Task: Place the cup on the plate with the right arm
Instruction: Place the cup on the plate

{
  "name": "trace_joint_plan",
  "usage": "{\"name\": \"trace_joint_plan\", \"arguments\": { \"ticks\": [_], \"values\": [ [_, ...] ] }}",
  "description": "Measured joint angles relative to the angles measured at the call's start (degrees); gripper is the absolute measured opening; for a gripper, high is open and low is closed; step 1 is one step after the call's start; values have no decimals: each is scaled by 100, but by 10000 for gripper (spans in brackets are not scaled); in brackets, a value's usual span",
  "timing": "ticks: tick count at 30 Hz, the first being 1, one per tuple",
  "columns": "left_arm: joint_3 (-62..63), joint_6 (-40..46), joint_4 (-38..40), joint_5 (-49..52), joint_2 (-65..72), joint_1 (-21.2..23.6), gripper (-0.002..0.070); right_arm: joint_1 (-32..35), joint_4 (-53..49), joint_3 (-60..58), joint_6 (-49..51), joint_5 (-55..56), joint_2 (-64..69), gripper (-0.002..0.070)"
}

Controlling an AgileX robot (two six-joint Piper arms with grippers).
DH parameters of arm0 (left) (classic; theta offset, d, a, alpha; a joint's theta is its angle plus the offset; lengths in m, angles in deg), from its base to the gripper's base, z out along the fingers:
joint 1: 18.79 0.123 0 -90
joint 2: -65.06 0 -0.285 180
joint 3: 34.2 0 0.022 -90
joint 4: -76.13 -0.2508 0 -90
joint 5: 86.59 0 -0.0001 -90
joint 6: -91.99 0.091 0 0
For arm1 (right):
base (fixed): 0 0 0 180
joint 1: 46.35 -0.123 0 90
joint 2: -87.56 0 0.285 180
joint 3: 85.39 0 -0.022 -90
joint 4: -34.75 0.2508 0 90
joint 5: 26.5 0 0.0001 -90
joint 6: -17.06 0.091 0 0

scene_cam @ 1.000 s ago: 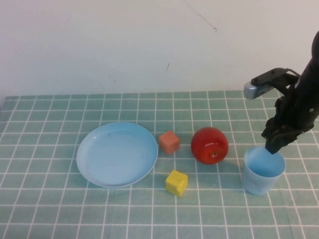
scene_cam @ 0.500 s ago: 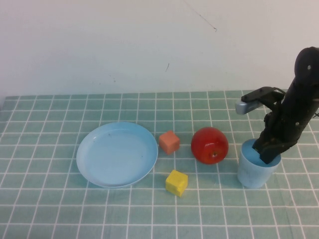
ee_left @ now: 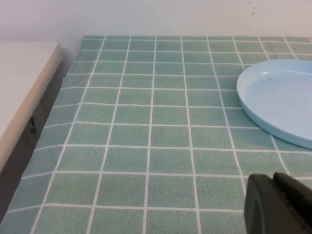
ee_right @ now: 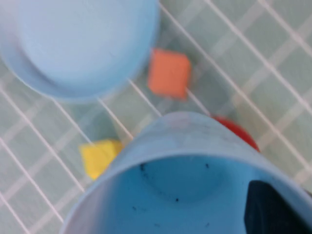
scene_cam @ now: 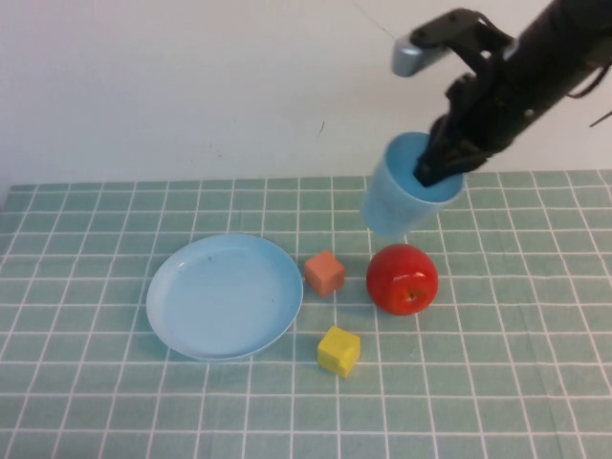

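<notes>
Green-checked table [scene_cam: 115,402] is the biggest thing here, and everything sits on it except what's being carried. Next down is the plate [scene_cam: 225,296], flat on the cloth toward the robot's left, nothing on it. Right arm [scene_cam: 545,57] comes in from the upper right, and its jaws are clamped on the cup's rim, one finger inside the wall, so the right gripper [scene_cam: 442,164] is holding the cup [scene_cam: 397,196] up in the air, tilted, roughly above the apple [scene_cam: 403,278].

The bit that matters: the plate lies to the left of the held cup and nearer the camera, with the orange cube [scene_cam: 325,273] sitting between them just off the plate's rim. So I'd guess the carry has to go leftward and down, clearing the apple and that cube, and the cup wants levelling before it's set down. Yellow cube [scene_cam: 338,351] is off the path, closer to the front edge.

Left gripper [ee_left: 278,204] shows only in its own wrist view, parked low over the table beside the plate; its jaws are shut.
</notes>
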Motion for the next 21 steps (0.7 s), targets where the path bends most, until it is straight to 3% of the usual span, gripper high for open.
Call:
{"name": "trace_joint_plan", "arguments": {
  "ticks": [9,21],
  "values": [
    [0,0,0,0,0,0,-3,-1335,137,1274,-282,356,683,21],
    [0,0,0,0,0,0,-3,-1526,123,2299,-364,534,2477,20]
  ]
}}
